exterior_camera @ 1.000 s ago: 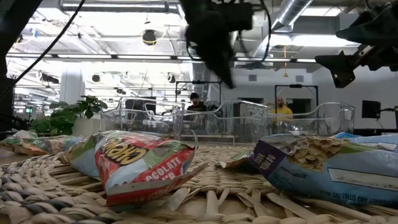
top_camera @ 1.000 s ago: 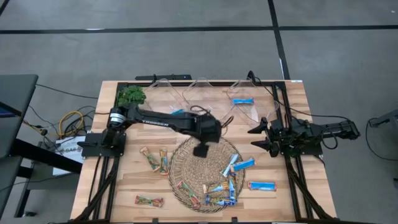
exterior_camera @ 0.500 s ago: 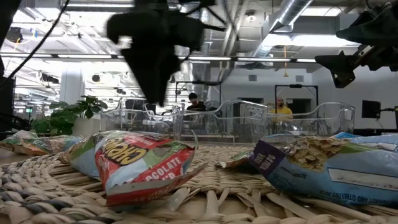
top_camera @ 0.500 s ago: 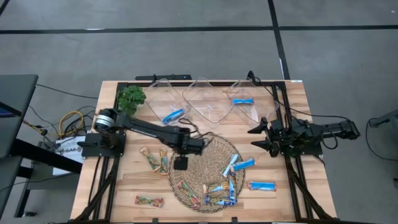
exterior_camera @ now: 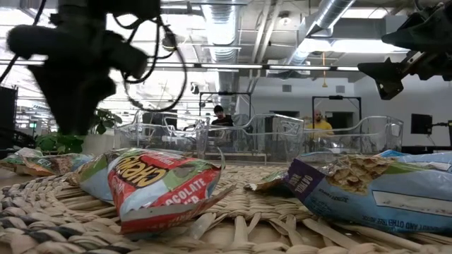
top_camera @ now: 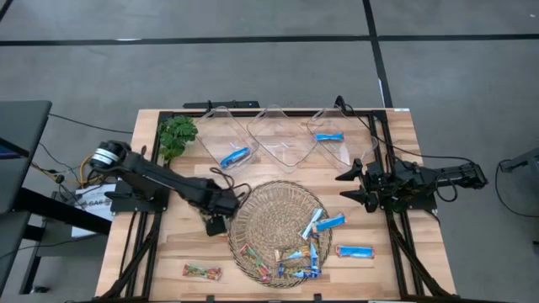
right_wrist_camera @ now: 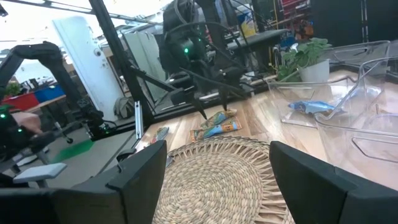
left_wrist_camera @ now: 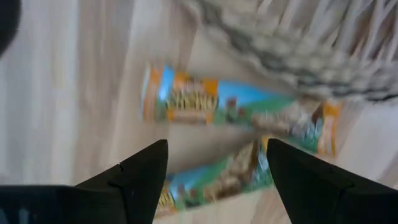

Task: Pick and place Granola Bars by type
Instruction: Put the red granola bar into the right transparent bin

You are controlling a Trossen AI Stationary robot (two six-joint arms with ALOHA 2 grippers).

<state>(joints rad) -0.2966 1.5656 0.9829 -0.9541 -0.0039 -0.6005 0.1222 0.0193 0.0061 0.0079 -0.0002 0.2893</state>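
Left claw (top_camera: 216,224) sits low over the tabletop (top_camera: 181,244), just left of the wicker tray (top_camera: 269,220), above two brown-green bars (left_wrist_camera: 236,112) lying side by side. In the left wrist view its fingers (left_wrist_camera: 140,168) are spread apart with nothing between them; both bars show in the gap beyond, next to the tray edge. Released, not touching a bar as far as can be told.

Right claw (top_camera: 347,185) waits at the right side of the tabletop, raised, pointing toward the tray. Fingers (right_wrist_camera: 140,171) wide apart, nothing held.

Bars: a cluster lies on the right and front part of the tray, mixed bright blue, pale blue-white and brown-green. One bright blue bar (top_camera: 354,251) lies on the tabletop right of the tray. One brown-green bar (top_camera: 202,271) lies on the tabletop near the front left, well apart from the rest.

Three clear bins stand in a row at the back. Left bin (top_camera: 221,126) holds one blue bar (top_camera: 234,156). Middle bin (top_camera: 278,126) shows no bar. Right bin (top_camera: 354,145) holds one blue bar (top_camera: 329,137).

A small green plant (top_camera: 178,131) stands at the back left corner, beside the left bin.

Low view: a red-white wrapped bar (exterior_camera: 159,187) and a blue-purple one (exterior_camera: 367,190) lie close up on the tray weave. People (exterior_camera: 319,124) show far off in the room behind the bins.
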